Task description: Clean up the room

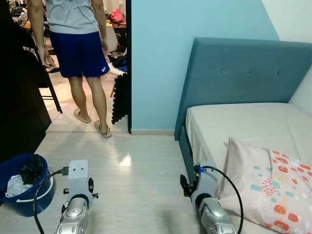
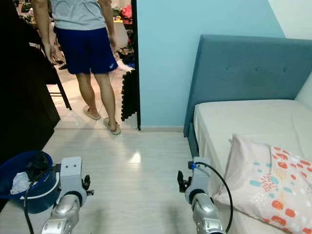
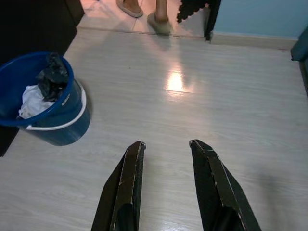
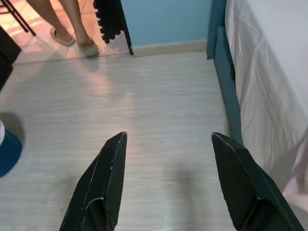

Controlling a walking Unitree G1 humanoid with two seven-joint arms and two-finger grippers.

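1. left eye view first: both arms are low in front of the robot. the left gripper hangs over bare wooden floor, fingers parted with floor showing between them, nothing held.
2. right gripper is spread wider still, also empty, poised over the floor just beside the near edge of the bed.
3. over at the floor's left side, against the dark cabinet, sits the blue bucket, and there's already a white cloth and a dark crumpled item inside it. that looks like the collecting point, so some tidying seems to be done.
4. on the bed, a pillow with a colourful patterned end lies at the mattress's near edge, close to the right arm, rather than up by the blue headboard. if anything is left, my guess is that pillow wants straightening.
5. the floor in sight carries no loose clutter that i can make out.
6. a person in blue shorts and slippers stands in the doorway at the far left, well apart from both grippers.
7. judgement: mostly through this patch of room; hands free, ready for the next item.
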